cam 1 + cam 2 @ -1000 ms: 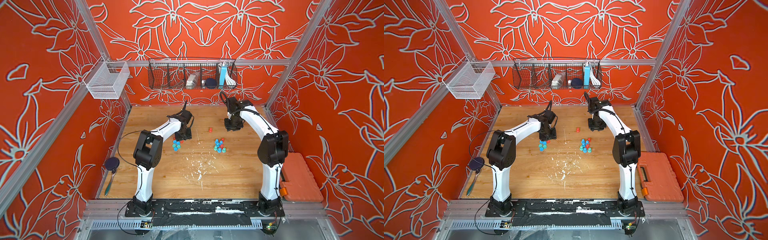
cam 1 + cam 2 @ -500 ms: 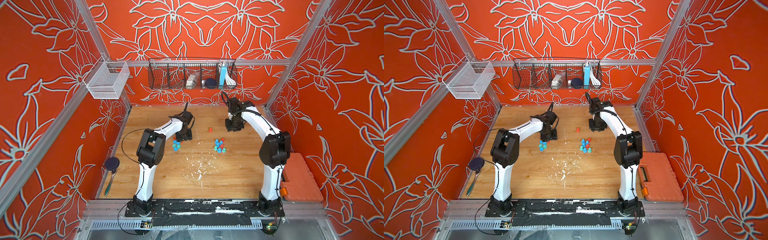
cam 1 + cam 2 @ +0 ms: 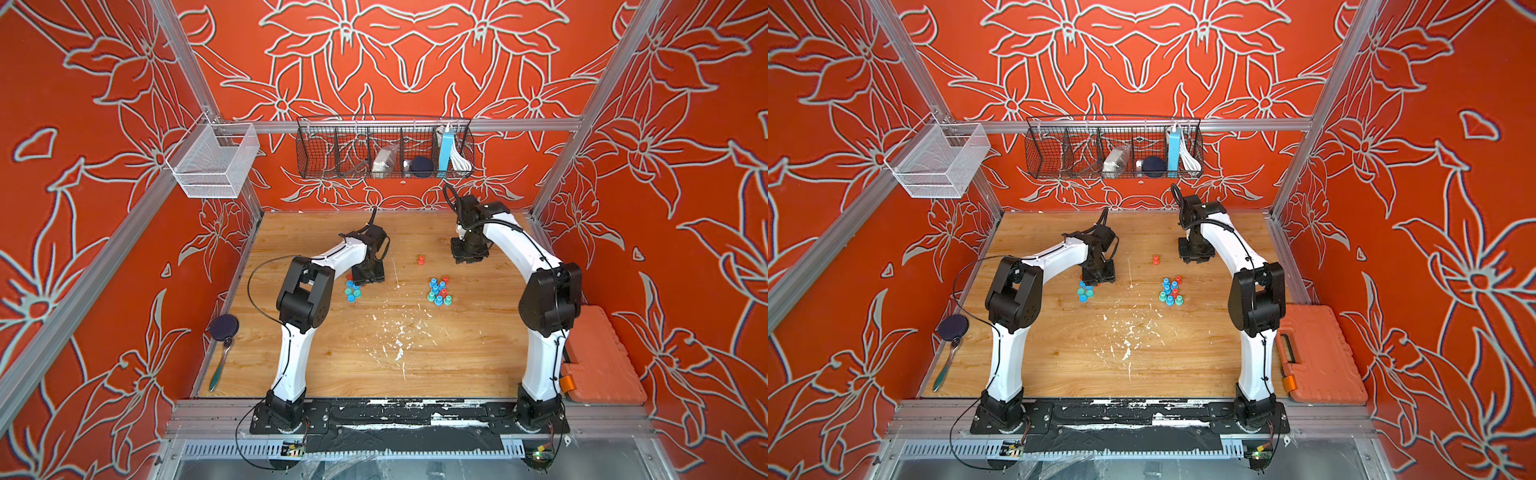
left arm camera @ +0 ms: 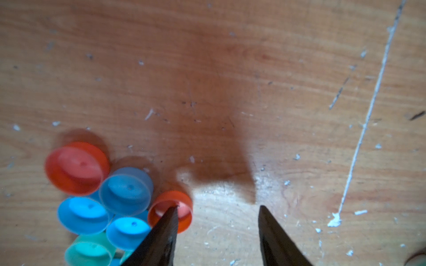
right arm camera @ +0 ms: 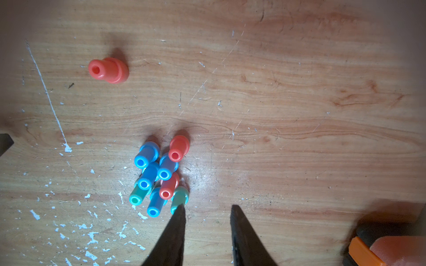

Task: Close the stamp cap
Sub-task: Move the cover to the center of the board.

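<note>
Several loose caps (image 4: pixel 126 191), red, blue and teal, lie open side up in a small heap (image 3: pixel 352 291) (image 3: pixel 1086 292). My left gripper (image 4: pixel 218 207) (image 3: pixel 368 276) (image 3: pixel 1098 274) hangs open just beside them, one fingertip over a small red cap (image 4: pixel 184 207), with bare wood between its fingers. Several uncapped stamps (image 5: pixel 159 175) stand clustered right of centre (image 3: pixel 438 291) (image 3: pixel 1170 291). A single red stamp (image 5: pixel 108 69) (image 3: pixel 421 260) (image 3: pixel 1155 260) stands apart behind them. My right gripper (image 5: pixel 207 207) (image 3: pixel 467 253) (image 3: pixel 1194 253) is open and empty, right of that red stamp.
An orange tool case (image 3: pixel 598 357) (image 5: pixel 391 248) lies off the table's right edge. A black wire basket (image 3: pixel 384 147) hangs on the back rail and a white mesh basket (image 3: pixel 212 162) on the left wall. A dark round pad (image 3: pixel 223 326) and a teal-handled tool (image 3: pixel 218 370) lie at the left edge.
My left arm's elbow has swung slightly to the right while its gripper stays by the caps. The right gripper's fingers have narrowed a little.
</note>
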{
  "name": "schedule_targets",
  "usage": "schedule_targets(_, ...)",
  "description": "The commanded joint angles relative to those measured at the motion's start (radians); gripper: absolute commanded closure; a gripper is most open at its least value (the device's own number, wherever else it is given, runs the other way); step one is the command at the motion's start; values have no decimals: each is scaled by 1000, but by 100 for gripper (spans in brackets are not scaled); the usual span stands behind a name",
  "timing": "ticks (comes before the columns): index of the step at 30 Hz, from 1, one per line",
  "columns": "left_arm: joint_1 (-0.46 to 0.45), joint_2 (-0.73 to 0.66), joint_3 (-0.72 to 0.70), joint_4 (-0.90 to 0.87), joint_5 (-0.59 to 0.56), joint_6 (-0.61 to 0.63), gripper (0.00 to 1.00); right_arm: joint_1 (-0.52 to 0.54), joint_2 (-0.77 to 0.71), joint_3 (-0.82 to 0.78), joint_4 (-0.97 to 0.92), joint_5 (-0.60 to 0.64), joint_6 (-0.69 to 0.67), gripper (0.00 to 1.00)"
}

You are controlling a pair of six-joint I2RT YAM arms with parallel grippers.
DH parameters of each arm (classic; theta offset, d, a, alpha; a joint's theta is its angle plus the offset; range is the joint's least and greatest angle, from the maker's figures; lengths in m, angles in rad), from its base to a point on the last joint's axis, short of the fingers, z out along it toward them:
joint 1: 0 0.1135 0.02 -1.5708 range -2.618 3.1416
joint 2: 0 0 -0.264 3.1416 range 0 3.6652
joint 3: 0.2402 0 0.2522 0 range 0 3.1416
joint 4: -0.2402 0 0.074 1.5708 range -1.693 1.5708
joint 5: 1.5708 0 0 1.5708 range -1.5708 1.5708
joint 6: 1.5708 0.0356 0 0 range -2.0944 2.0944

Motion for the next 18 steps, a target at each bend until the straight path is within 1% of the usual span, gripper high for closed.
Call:
schedule_targets(1,-1,20,-12,-11,-8,0,43,-8,-37,11,-24,-11,-7,65)
schedule_targets(8,-27,8,-84,9,31,-15,43,-8,-37,19,-33,-26,-8,65)
schedule_targets(12,-70,-1,-119,17,36,-20,43,-8,-58,-10,-27,-24,-13,66)
schedule_targets(18,-135,-6,-123,15,46,-37,43,-8,-94,-64,-11,-24,-11,66)
